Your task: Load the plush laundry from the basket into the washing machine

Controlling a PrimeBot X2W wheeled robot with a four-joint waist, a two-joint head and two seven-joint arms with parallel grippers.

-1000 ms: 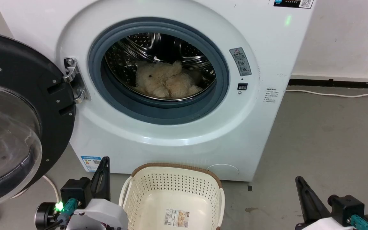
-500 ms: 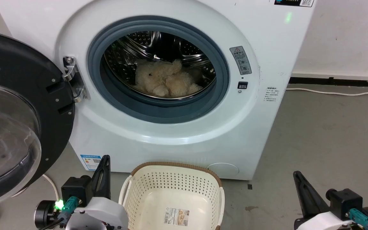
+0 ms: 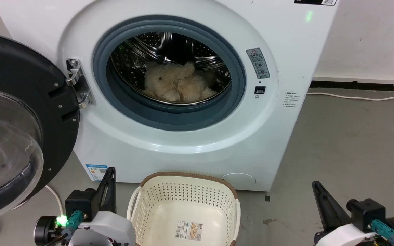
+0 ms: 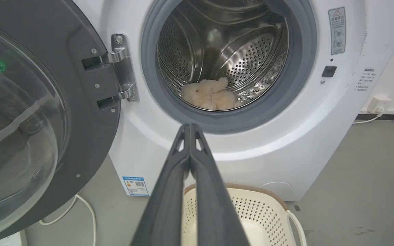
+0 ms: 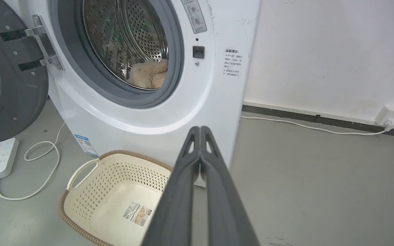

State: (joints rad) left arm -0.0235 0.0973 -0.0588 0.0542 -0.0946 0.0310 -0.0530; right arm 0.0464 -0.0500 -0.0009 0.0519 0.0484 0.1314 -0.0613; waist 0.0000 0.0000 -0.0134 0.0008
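Shaggy plush laundry (image 3: 176, 83) lies on the washing machine's (image 3: 197, 143) glossy perforated steel drum (image 3: 132, 54); the basket (image 3: 183, 201) is matt perforated plastic.

Fluffy cream-beige teddy-bear plush laundry (image 3: 176, 85) lies slumped on the bottom of the shiny perforated steel drum (image 3: 139, 51), inside the big white front-loading washing machine (image 3: 183, 143) w/ grey rubber seal (image 3: 169, 119). Its round black-framed glass door (image 3: 29, 112) hangs wide open at left. Oval cream perforated plastic basket (image 3: 183, 194) w/ brown woven-look rim stands upright on the grey floor (image 3: 337, 153) just in front of the machine, empty bar a label sticker (image 3: 190, 231) on its base
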